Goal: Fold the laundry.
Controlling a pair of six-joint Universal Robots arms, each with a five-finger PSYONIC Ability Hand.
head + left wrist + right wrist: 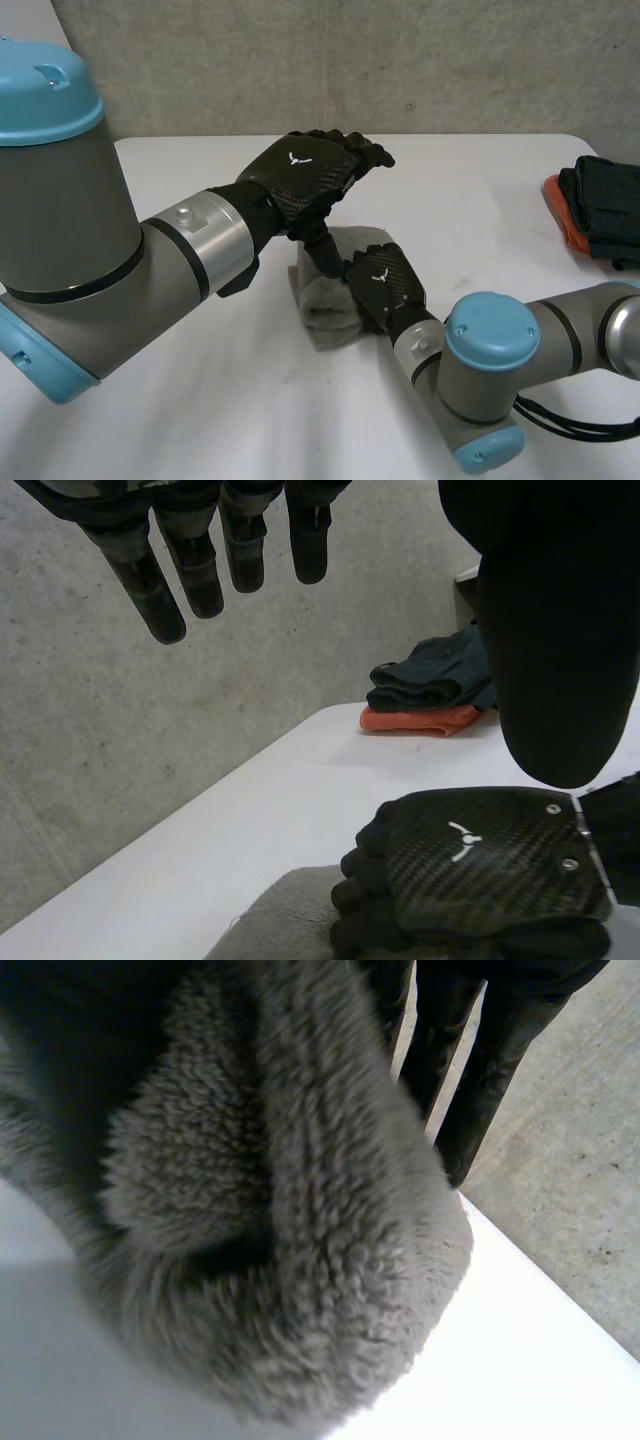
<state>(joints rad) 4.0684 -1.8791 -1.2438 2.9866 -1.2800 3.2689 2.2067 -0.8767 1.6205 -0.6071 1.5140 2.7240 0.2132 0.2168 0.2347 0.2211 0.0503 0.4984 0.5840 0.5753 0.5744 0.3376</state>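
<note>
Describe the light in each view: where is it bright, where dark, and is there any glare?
Head view: even light, the white table bright without glare. Left wrist view: the left robot hand is dark against the pale wall; the right robot hand shows a faint sheen. Right wrist view: the grey towel darkens toward the palm, beside very bright table.

Grey cloth [330,322], white table [480,220]
</note>
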